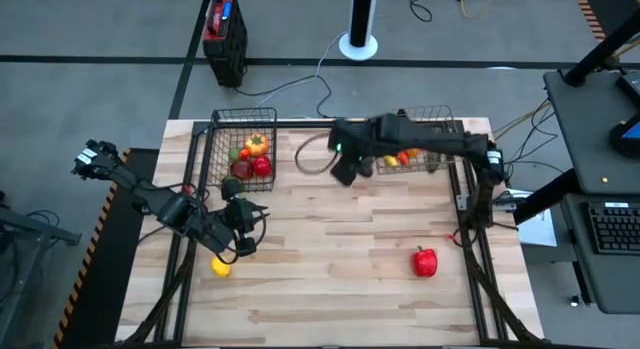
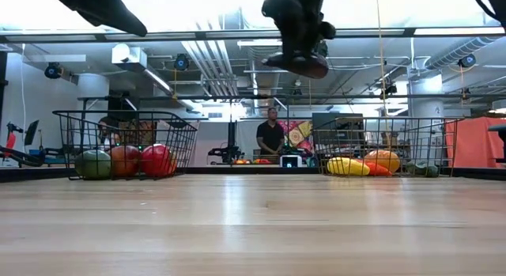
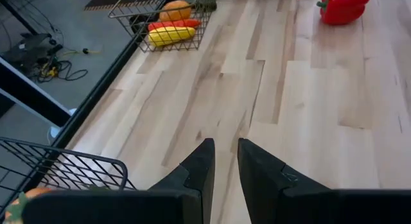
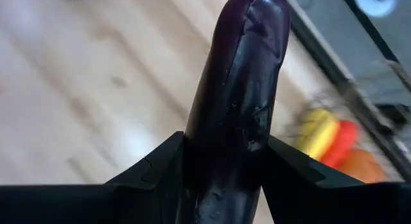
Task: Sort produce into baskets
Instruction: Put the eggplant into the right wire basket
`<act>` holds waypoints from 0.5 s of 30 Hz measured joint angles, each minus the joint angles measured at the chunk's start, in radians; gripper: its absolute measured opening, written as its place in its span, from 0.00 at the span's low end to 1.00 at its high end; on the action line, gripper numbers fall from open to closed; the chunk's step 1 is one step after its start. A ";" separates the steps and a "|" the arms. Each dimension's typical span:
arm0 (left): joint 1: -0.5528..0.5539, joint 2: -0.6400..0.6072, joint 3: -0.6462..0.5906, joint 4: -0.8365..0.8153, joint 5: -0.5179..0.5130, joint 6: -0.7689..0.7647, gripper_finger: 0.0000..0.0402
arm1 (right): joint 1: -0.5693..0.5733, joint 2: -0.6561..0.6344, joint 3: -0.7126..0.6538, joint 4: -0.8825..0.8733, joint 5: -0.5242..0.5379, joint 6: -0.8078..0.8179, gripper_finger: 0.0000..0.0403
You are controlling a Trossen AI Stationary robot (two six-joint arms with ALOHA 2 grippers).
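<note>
Nearest the table's front edge, a red pepper [image 1: 425, 261] is seen lying toward the right, and a yellow fruit [image 1: 221, 267] toward the left, just beside the left gripper [image 1: 243, 247]. That gripper is held well above the wood, its fingers [image 3: 200, 172] pressed together on nothing.

Farther back, the right gripper [image 4: 225, 166] is raised above the table, pinching a purple eggplant [image 4: 241, 89] between its two fingers; the eggplant's long axis is run straight out past the fingertips. In the high view it is carried just left of the right basket [image 1: 440, 114], which already holds yellow, red and orange pieces. The coming move is judged to turn on this: the basket lies to the gripper's right and slightly farther back, so a short sideways carry over the rim seems needed before release.

At the far left corner, the left basket [image 1: 245, 117] is seen holding several round pieces.
</note>
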 joint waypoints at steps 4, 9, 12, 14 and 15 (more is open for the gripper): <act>0.000 0.000 0.000 0.000 0.031 -0.011 0.13 | -0.107 -0.003 0.011 -0.054 0.000 -0.043 0.41; 0.000 0.000 0.000 -0.002 0.099 -0.031 0.13 | -0.222 -0.005 -0.009 -0.095 -0.001 -0.082 0.41; 0.000 0.000 0.000 -0.007 0.138 -0.039 0.13 | -0.279 -0.005 -0.025 -0.110 -0.001 -0.100 0.41; -0.001 0.000 0.000 -0.015 0.155 -0.053 0.13 | -0.314 -0.006 -0.044 -0.113 -0.001 -0.111 0.41; -0.001 0.000 0.000 -0.021 0.157 -0.064 0.13 | -0.331 -0.006 -0.056 -0.113 -0.002 -0.118 0.41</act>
